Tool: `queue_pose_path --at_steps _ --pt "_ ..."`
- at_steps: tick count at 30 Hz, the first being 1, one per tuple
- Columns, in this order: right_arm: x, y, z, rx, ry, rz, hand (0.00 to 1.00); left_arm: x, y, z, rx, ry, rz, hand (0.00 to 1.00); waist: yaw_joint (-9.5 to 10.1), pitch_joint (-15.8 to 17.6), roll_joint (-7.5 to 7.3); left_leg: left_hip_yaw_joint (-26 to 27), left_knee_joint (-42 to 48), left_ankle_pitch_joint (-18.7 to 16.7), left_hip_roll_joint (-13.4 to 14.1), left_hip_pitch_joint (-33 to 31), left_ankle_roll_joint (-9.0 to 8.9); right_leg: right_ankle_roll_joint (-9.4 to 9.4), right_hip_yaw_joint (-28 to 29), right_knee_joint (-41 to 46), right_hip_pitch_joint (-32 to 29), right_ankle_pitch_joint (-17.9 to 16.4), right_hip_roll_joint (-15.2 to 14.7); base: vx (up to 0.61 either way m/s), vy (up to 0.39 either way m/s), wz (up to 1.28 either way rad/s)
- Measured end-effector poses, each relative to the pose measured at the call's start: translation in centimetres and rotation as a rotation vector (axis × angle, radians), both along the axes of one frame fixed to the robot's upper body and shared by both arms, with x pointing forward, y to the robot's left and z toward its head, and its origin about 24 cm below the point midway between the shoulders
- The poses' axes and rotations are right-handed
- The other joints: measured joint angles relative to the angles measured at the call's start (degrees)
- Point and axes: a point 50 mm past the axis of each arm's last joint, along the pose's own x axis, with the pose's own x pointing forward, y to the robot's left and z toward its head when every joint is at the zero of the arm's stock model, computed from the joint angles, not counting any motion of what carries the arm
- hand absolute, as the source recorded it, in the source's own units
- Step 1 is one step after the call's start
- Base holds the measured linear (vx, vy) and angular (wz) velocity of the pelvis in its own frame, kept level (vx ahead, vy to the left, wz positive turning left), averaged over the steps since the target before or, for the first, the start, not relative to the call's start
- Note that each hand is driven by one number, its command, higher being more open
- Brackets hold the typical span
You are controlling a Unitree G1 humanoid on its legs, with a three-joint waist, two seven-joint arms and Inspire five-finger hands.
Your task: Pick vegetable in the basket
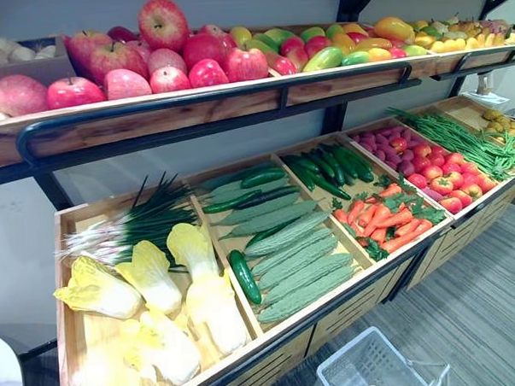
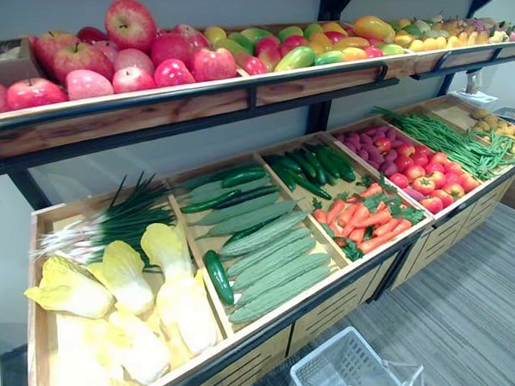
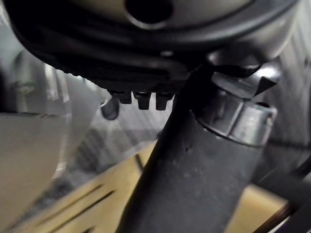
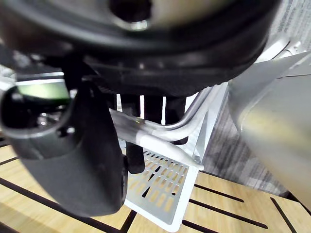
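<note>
With the right hand (image 4: 85, 165) curled round the handle (image 4: 160, 138) of the basket (image 1: 350, 364) and the left hand's (image 3: 194, 184) grip impossible to tell, the dark cucumber (image 1: 244, 276) lay up-left of the basket on the shelf (image 1: 348, 307), long axis front-to-back, probably the free left hand's reach.

the white basket (image 1: 360, 359) is cut off by the bottom edge.
</note>
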Motion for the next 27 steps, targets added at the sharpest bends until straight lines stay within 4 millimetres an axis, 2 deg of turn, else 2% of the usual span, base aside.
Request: queue_pose_path --at_steps 1,2,6,15,21,27 --pt "0.3 0.2 0.0 0.001 -0.001 0.011 0.0 0.9 -0.4 0.0 -0.016 -0.011 -0.116 1.0 -0.15 0.4 -0.24 0.5 -0.1 0.0 0.0 0.3 -0.01 0.0 0.6 0.0 0.0 0.0 0.1 0.02 0.007 -0.2" --pt "0.5 0.3 0.0 0.003 -0.003 0.018 0.0 1.6 -0.3 0.0 -0.017 -0.017 -0.215 1.0 -0.25 0.8 0.21 0.9 -0.2 0.0 0.0 0.6 -0.04 0.0 1.1 0.0 -0.2 0.0 0.1 0.01 0.014 -0.22" --pt "0.5 0.7 -0.2 0.004 0.017 0.061 0.0 2.3 -0.4 0.0 -0.024 0.0 -0.373 1.0 -1.0 1.4 0.21 3.4 -0.5 -0.3 0.1 1.2 -0.19 0.09 3.6 0.1 -1.0 0.2 0.4 0.04 0.013 -0.34" --pt "0.2 0.9 -0.3 0.009 0.05 0.074 0.0 3.5 -0.4 0.1 0.014 -0.006 -0.522 1.0 -1.46 1.5 0.18 5.5 -0.5 -0.7 0.2 2.7 -0.12 0.15 6.6 0.5 -1.5 0.7 0.9 -0.02 0.007 -0.18" --pt "-0.1 1.0 -0.3 0.013 0.062 0.073 0.0 4.1 -0.2 0.2 0.038 -0.008 -0.566 1.0 -1.62 1.7 0.42 9.8 1.5 -2.6 0.6 3.1 -0.14 0.46 11.1 1.1 -3.3 1.7 1.8 -0.05 0.027 -0.39" --pt "-0.3 1.2 -0.4 0.018 0.055 0.06 0.0 4.8 0.1 0.3 0.062 -0.005 -0.597 1.0 -3.15 3.4 -0.2 14.8 5.5 -5.0 0.9 3.4 0.16 0.74 16.8 4.0 -5.4 2.1 3.1 -0.04 0.045 -0.48"
